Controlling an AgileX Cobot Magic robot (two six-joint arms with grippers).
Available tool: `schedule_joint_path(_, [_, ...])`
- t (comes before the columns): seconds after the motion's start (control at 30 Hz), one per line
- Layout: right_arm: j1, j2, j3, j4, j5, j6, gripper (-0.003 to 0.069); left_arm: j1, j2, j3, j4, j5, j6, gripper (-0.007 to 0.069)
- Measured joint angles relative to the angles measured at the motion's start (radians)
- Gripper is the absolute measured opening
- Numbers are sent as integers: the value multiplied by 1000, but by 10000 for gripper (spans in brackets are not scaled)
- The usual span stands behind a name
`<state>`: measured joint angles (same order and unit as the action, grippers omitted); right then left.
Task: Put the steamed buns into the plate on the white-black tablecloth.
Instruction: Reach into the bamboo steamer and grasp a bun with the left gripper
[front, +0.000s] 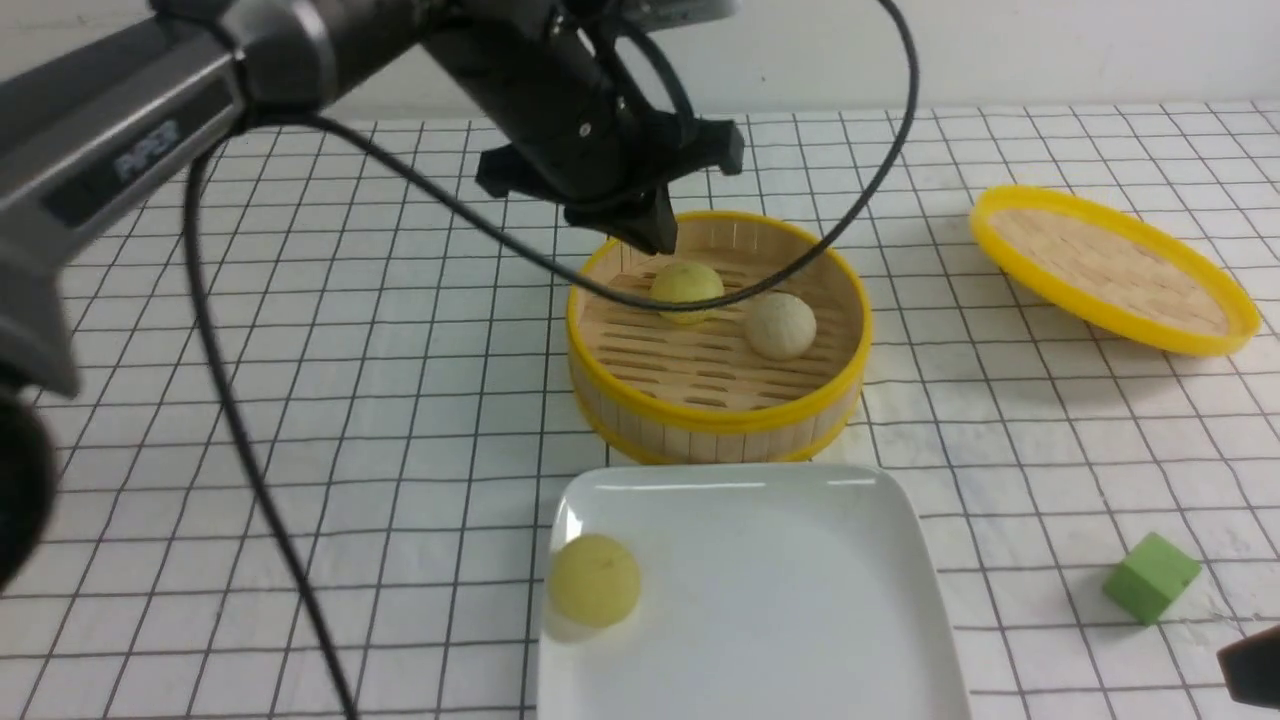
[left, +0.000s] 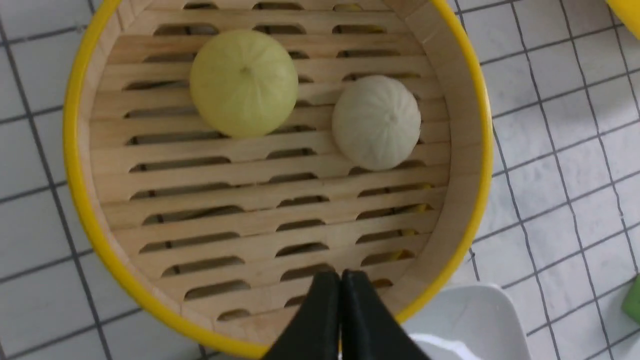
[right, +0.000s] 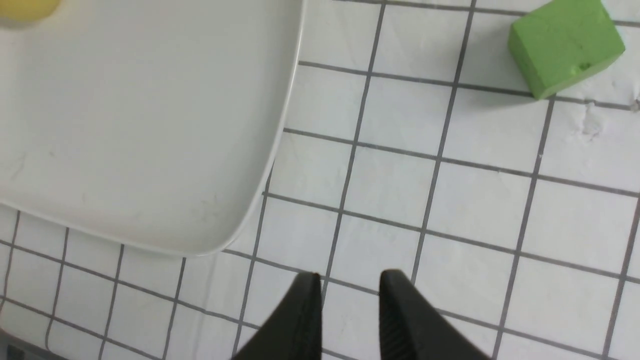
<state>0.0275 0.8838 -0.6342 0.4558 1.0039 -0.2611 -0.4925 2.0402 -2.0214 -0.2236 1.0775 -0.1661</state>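
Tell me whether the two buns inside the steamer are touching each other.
Apart. The left wrist view shows bare wooden slats between the yellow bun and the beige bun in the steamer.

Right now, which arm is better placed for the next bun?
Left: its shut jaws hang over the round yellow-rimmed bamboo steamer holding two buns; the right jaws are beside the white square plate.

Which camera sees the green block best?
The right wrist view: the green block looks big and sharp. The front view shows the block small; the left wrist view catches only a green sliver at its edge.
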Motion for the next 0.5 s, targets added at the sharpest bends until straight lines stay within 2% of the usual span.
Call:
schedule_joint_path(0.1, [0,0,0,0,-1,0,192,-1,94,-131,12,52,-40,6])
schedule_joint_path(0.23, [0,0,0,0,-5,0,199,-1,266,-342,86,83,-109,64])
schedule_joint_path(0.33, [0,0,0,1,-8,0,204,-1,385,-458,162,73,-163,197])
schedule_joint_path(0.4, [0,0,0,1,-9,0,205,-1,407,-473,177,61,-174,239])
schedule_joint_path(0.43, [0,0,0,1,-12,0,207,-1,431,-482,189,40,-182,304])
schedule_joint_path(0.5, [0,0,0,2,-18,0,211,-1,467,-484,193,4,-188,370])
